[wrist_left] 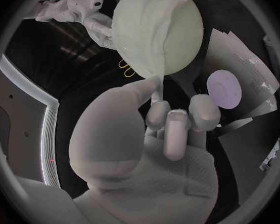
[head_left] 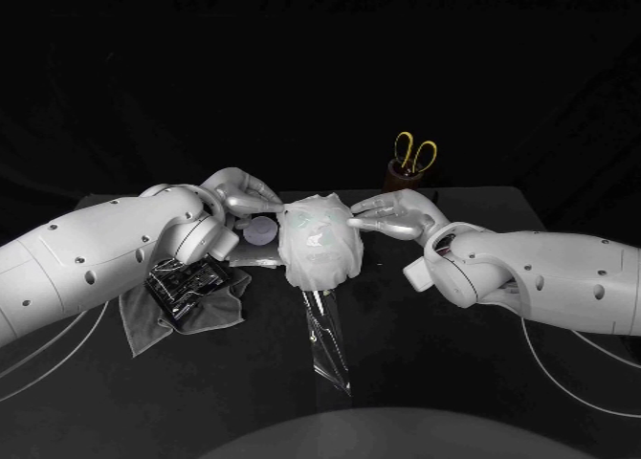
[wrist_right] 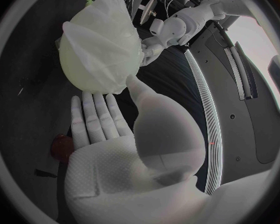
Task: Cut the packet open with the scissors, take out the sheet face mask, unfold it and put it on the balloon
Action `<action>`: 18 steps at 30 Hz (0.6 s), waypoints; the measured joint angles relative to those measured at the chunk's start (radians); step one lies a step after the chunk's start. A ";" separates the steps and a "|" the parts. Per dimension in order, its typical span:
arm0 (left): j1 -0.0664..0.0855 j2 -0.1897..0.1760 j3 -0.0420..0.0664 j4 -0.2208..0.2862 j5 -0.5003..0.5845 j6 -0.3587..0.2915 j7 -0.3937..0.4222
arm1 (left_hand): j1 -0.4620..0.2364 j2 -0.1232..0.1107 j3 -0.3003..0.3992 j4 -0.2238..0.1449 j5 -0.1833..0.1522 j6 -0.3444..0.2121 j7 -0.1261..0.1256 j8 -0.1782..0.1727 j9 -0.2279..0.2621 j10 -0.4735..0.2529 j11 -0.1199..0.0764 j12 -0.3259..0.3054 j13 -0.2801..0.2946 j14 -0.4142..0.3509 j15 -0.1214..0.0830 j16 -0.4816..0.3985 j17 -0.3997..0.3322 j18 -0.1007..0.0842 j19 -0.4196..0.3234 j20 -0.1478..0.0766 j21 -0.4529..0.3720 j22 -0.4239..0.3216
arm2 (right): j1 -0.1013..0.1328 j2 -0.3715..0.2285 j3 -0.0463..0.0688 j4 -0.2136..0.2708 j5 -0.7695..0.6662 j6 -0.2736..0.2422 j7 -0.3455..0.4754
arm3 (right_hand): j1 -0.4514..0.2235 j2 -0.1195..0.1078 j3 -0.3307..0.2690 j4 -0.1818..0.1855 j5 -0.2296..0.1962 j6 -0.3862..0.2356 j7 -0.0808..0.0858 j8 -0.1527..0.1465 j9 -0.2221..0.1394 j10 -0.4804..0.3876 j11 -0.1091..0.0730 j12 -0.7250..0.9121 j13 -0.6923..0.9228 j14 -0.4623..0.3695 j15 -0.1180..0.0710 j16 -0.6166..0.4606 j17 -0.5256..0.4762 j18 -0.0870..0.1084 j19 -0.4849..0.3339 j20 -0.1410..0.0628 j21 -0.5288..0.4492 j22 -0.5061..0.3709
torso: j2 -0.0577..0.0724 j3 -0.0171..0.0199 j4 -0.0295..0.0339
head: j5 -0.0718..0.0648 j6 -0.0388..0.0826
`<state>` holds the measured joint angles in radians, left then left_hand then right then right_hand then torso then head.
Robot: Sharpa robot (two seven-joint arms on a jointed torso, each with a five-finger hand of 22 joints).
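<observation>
The pale balloon (head_left: 320,251) stands at the table's middle with the white sheet face mask (head_left: 317,229) draped over it. My left hand (head_left: 243,200) is at the balloon's left side. In the left wrist view its thumb and a curled finger (wrist_left: 157,106) pinch a hanging edge of the mask (wrist_left: 154,40). My right hand (head_left: 391,216) is at the balloon's right side, fingers (wrist_right: 95,117) stretched flat and apart, thumb tip touching the mask (wrist_right: 99,45). The cut clear packet (head_left: 327,335) lies on the table in front of the balloon. The yellow-handled scissors (head_left: 414,152) stand in a holder behind.
A grey cloth (head_left: 196,311) with a dark shiny tray-like thing (head_left: 183,282) on it lies under my left forearm. A small round lilac disc (head_left: 261,229) and white papers (wrist_left: 246,69) sit just left of the balloon. The brown scissors holder (head_left: 402,177) is at the back right.
</observation>
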<state>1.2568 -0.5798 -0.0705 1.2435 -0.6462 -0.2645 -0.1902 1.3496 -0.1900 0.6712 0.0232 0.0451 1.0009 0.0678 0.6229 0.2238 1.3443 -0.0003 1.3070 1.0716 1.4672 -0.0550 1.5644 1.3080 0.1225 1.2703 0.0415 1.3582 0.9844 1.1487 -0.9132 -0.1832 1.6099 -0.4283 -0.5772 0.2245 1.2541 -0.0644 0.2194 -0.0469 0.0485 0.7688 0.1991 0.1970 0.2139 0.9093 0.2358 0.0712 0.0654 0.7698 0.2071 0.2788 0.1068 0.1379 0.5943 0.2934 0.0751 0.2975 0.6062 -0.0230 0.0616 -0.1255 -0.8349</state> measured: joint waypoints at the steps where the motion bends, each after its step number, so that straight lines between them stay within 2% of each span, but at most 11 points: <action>1: 0.000 0.000 0.000 -0.001 -0.003 0.005 -0.003 | 0.000 0.000 0.000 0.000 0.001 -0.001 -0.001 0.000 0.000 0.000 0.000 0.000 0.000 -0.001 -0.001 0.000 0.000 0.000 0.000 0.000 0.000 0.000 | 0.000 0.000 0.000 0.000 0.000 0.000 0.000 | 0.000 0.000 0.000 0.000 0.000 0.000 0.000 0.000 0.000 0.000 0.000 0.000 0.000 0.000 0.000 0.000 0.000 0.000 0.000 0.000 0.000 0.000 | 0.000 0.0000 0.0000 | 0.000 0.000; 11: 0.000 0.000 0.000 -0.013 -0.017 0.032 -0.022 | -0.003 -0.003 0.000 0.000 0.001 -0.007 0.004 0.000 0.006 0.000 0.000 -0.006 -0.018 -0.002 -0.002 0.000 0.000 0.000 0.000 0.000 0.000 0.000 | 0.000 0.000 0.000 0.000 -0.001 0.000 -0.001 | 0.000 0.000 0.000 0.000 0.000 0.000 0.000 0.000 0.000 0.000 0.000 0.000 0.000 0.000 0.000 0.000 0.000 0.000 0.000 0.000 0.000 0.000 | 0.000 -0.0003 0.0012 | -0.001 0.000; 13: 0.000 0.001 0.000 -0.015 -0.017 0.033 -0.023 | -0.019 0.003 0.002 0.004 0.001 -0.040 0.015 -0.009 0.057 -0.019 0.001 -0.032 -0.058 -0.002 -0.002 -0.001 0.000 0.000 0.000 0.000 0.000 -0.004 | -0.001 0.000 -0.001 0.000 -0.001 0.000 -0.001 | 0.000 0.000 0.000 0.000 0.000 0.000 0.000 0.000 0.000 0.000 0.000 0.000 0.000 0.000 0.000 0.000 0.000 0.000 0.000 0.000 0.000 0.000 | 0.000 -0.0003 0.0012 | -0.001 0.000; 15: 0.000 0.003 0.000 -0.017 -0.016 0.033 -0.023 | -0.046 0.006 -0.013 0.024 0.004 -0.078 0.029 -0.038 0.061 -0.058 0.016 -0.064 -0.108 -0.005 0.002 -0.001 0.000 0.000 -0.003 0.003 -0.001 -0.014 | -0.001 0.000 -0.001 0.000 -0.001 0.000 -0.001 | 0.000 0.000 0.000 0.000 0.000 0.000 0.000 0.000 0.000 0.000 0.000 0.000 0.000 0.000 0.000 0.000 0.000 0.000 0.000 0.000 0.000 -0.001 | 0.000 -0.0003 0.0012 | -0.001 0.000; 17: 0.000 0.005 -0.001 -0.019 -0.014 0.032 -0.023 | -0.078 0.003 -0.033 0.049 0.007 -0.137 0.054 -0.082 0.039 -0.140 0.038 -0.138 -0.222 -0.003 0.024 -0.002 0.000 0.000 -0.013 0.013 -0.005 -0.028 | -0.001 0.000 -0.001 0.000 -0.001 0.000 -0.001 | 0.002 -0.002 0.000 0.000 0.000 0.000 0.000 0.000 0.000 0.000 0.000 0.000 -0.001 0.000 0.000 0.000 -0.001 0.000 0.000 0.000 0.000 -0.001 | 0.000 -0.0003 0.0012 | -0.001 0.001; 18: 0.000 0.006 -0.001 -0.021 -0.012 0.031 -0.022 | -0.091 0.002 -0.047 0.063 0.007 -0.176 0.072 -0.110 0.025 -0.190 0.055 -0.184 -0.290 -0.002 0.039 -0.002 0.000 0.000 -0.021 0.022 -0.009 -0.034 | -0.001 0.000 -0.001 0.000 -0.001 0.000 -0.001 | 0.004 -0.004 0.000 0.000 0.000 0.000 0.000 0.000 0.000 0.000 0.000 0.000 -0.001 0.000 0.000 0.000 -0.001 0.000 0.000 0.000 0.000 -0.001 | 0.000 -0.0003 0.0011 | -0.001 0.001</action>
<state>1.2569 -0.5738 -0.0714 1.2224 -0.6582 -0.2334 -0.2126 1.2583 -0.1881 0.6242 0.0861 0.0519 0.8249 0.1401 0.5131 0.2487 1.1539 0.0550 1.1226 0.7812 1.4650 -0.0164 1.5624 1.3080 0.1224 1.2491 0.0636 1.3488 0.9506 1.1478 -0.9128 -0.1840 1.6096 -0.4292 -0.5772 0.2235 1.2582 -0.0685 0.2194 -0.0469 0.0485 0.7688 0.1991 0.1970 0.2139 0.9092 0.2358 0.0713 0.0648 0.7698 0.2071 0.2788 0.1058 0.1375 0.5941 0.2932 0.0752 0.2962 0.6061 -0.0233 0.0627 -0.1266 -0.8336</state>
